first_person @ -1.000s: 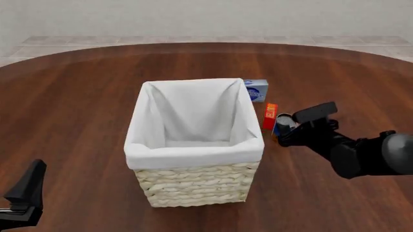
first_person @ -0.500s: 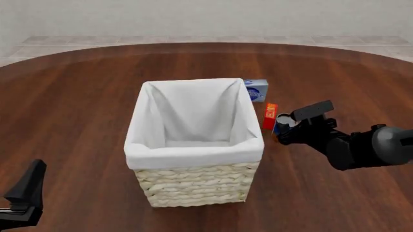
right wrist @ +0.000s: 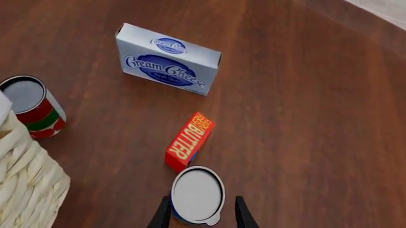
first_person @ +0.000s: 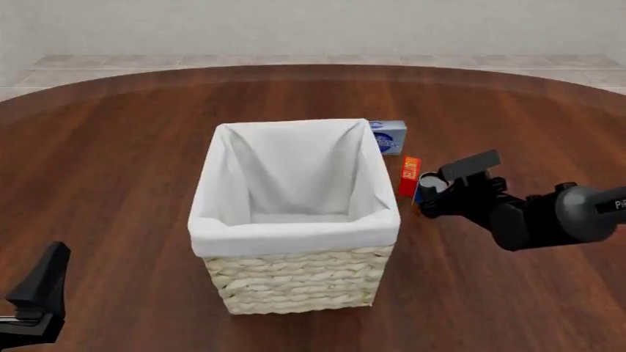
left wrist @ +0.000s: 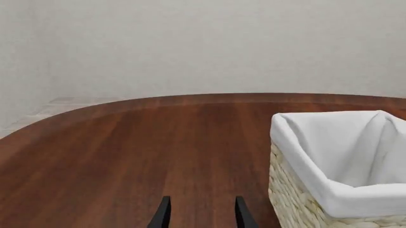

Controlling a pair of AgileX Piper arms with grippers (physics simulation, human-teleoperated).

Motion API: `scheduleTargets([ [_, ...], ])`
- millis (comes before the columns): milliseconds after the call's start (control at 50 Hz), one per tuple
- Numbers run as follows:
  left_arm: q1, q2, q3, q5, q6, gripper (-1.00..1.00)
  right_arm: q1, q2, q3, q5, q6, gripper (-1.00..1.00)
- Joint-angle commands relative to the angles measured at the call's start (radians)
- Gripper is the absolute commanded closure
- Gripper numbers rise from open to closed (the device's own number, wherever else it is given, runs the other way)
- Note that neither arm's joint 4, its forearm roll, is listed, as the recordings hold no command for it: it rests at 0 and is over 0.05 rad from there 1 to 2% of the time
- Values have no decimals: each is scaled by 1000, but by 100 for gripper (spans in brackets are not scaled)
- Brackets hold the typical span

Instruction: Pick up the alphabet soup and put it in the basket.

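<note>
Right end effector (right wrist: 198, 213) spread open astride the alphabet soup (right wrist: 197, 194), upright on the bench (first_person: 117, 147) beside the basket (first_person: 293, 238), not yet gripped; left (left wrist: 198, 213) open, empty. Next: closing, lifting.

left gripper (left wrist: 199, 216): low at the near-left corner, fingers parted
right gripper (right wrist: 198, 214): reaching forward – fingers apart; probably not clamped yet – hard to call

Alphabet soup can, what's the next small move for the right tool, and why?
Probably close the right tool on the alphabet soup: the can sits between its open fingers, upright, just clear of the butter box. Then lift toward the basket.
</note>
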Motion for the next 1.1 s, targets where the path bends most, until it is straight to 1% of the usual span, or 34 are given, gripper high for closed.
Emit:
scheduleTargets([
  [20, 0, 0, 0, 0, 0, -100, 6, 19, -24, 18, 3, -100],
  [180, 0, 0, 0, 0, 0, -100, 12, 46, -62, 43, 1, -100],
  [360, 0, 0, 0, 0, 0, -100, 10, 50, -64, 50, 6, -100],
  [580, 0, 0, 0, 0, 0, -100, 20, 73, -90, 77, 35, -100],
  [600, 0, 0, 0, 0, 0, -100, 25, 78, -95, 84, 46, -100],
  [620, 0, 0, 0, 0, 0, -100, 31, 100, -113, 109, 69, -100],
  [700, 0, 0, 0, 0, 0, -100, 33, 95, -102, 100, 68, -100],
  [780, 0, 0, 0, 0, 0, -100, 40, 106, -113, 115, 97, -100],
  [1040, 0, 0, 0, 0, 0, -100, 40, 121, -123, 126, 110, -100],
  [1060, 0, 0, 0, 0, 0, -100, 40, 117, -118, 122, 104, 100],
  [1100, 0, 0, 0, 0, 0, -100, 35, 116, -116, 120, 105, 100],
])
